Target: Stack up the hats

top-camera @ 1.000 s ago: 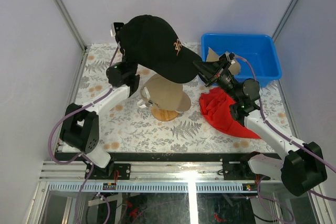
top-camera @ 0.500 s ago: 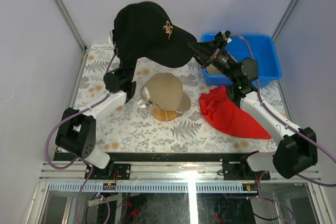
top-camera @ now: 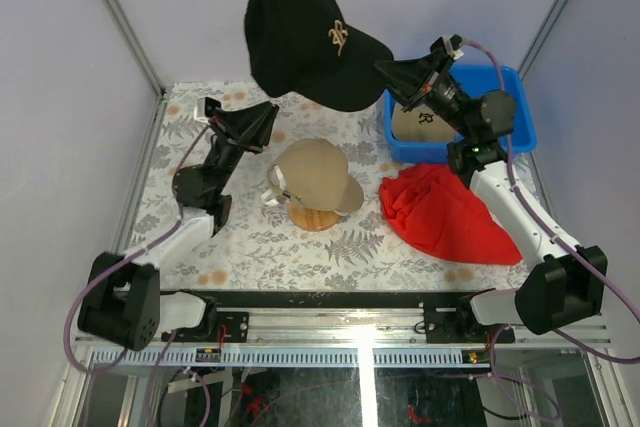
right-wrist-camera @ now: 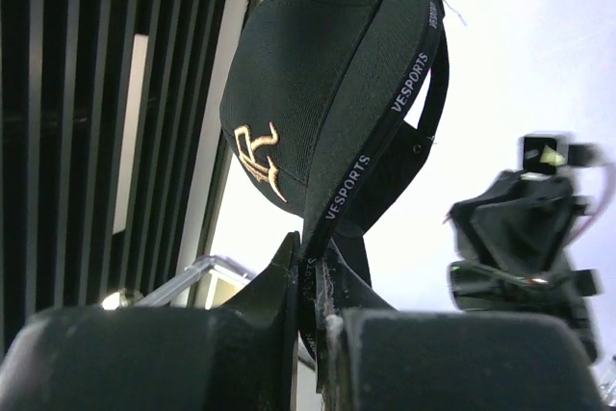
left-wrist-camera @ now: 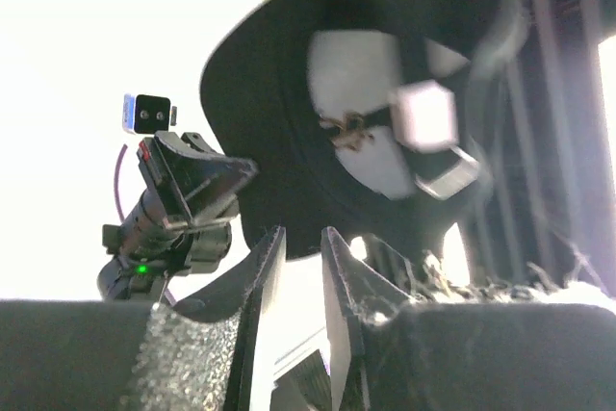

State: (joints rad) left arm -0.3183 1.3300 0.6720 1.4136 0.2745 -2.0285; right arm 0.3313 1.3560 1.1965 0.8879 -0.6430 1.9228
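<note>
The right gripper [right-wrist-camera: 308, 257] is clamped on the brim edge of the black cap [top-camera: 305, 42], held high. The left gripper [top-camera: 268, 113] is slightly parted and holds nothing (its wrist view is blurred). A tan cap [top-camera: 308, 169] hides most of the wooden stand [top-camera: 318, 218]. The second tan cap [top-camera: 422, 124] lies in the blue bin [top-camera: 512, 97], partly behind the arm.

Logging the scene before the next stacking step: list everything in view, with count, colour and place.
black cap: one, black with gold logo, in the air over the table's far side
tan cap on stand: one, tan, table centre
tan cap in bin: one, tan, dark logo
wooden stand: one, light wood, table centre
blue bin: one, blue, far right
red cloth: one, red, right of the stand
table: one, floral-patterned top
left gripper: one, black, open, empty
right gripper: one, black, pinching the black cap's brim
</note>
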